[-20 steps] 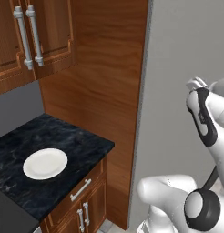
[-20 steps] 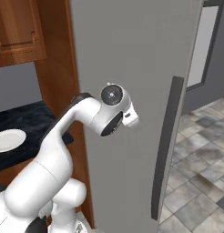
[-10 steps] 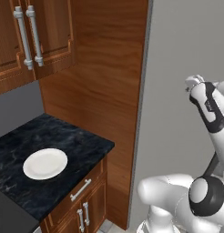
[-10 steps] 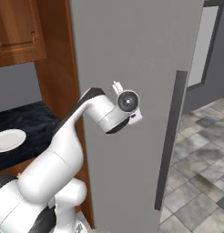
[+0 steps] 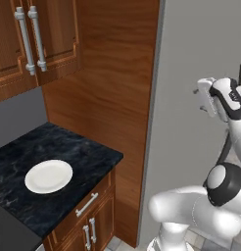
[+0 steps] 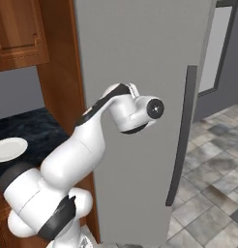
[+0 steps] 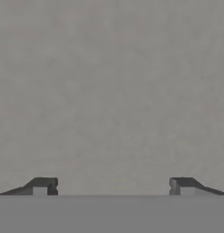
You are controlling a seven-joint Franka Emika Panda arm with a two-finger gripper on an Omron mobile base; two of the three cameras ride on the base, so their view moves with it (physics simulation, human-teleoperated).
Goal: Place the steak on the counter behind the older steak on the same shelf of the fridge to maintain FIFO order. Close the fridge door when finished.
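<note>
The fridge door (image 6: 140, 58) is a flat grey panel still partly open, swinging shut, with its long dark handle (image 6: 181, 135) on the right. My gripper (image 7: 112, 186) is open, fingertips (image 7: 41, 185) wide apart, and faces the bare grey door from close by with nothing between them. In the left base view my hand (image 5: 204, 96) sits high against the door. The black counter (image 5: 68, 147) lies to the left. The steak is out of view, and the shelf is hidden behind the door.
A round white plate (image 5: 48, 176) lies bare on the counter. Brown wooden cabinets (image 5: 29, 39) hang above it, and a wooden side panel (image 5: 112, 88) borders the fridge. Grey tiled floor (image 6: 213, 193) spreads to the right.
My wrist has swung up and rightward along the door toward the handle, and the hand has turned to face the panel. The door has swung further closed; the plate stays as it was.
</note>
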